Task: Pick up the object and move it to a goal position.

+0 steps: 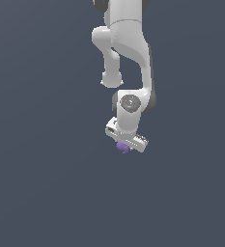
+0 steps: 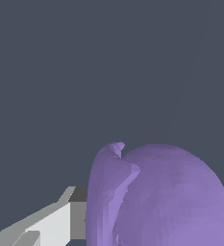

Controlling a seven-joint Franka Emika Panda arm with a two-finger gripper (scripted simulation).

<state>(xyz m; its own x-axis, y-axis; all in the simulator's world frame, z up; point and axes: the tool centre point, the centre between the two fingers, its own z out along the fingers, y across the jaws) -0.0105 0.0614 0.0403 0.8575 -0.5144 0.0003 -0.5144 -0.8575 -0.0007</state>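
Item: arm (image 1: 126,43), white, glossy, rounded joint housings with dark grey seams; single unit, reaching down through the exterior view's centre.

Item: pincer (image 1: 124,146), white block with grey trim. Fingers mostly hidden behind the load. Judged closed on the lump, since the lump sits right under the palm and fills the lower right of the wrist view; the contact itself is not plainly shown.

Item: lump (image 1: 122,147), purple, matte, roundish, surface faceted and uneven. In the wrist view the lump (image 2: 166,197) shows a smooth domed side and a folded ridge with a small curled tip. Much narrower than the pincer body. Location: at the pincer's tip, between the fingers.

Item: ground (image 1: 36,193), flat dark slate, featureless, no shadow or edge to tell height. Whether the lump is lifted clear or touching cannot be told.

Goal marker: none visible in either view.

Step in hand, as judged: grasp made, carry stage. Next move calls for a steady grip while travelling to the goal; the irregular facets give small, uneven contact patches, so slippage or rotation in the fingers is the likely risk.
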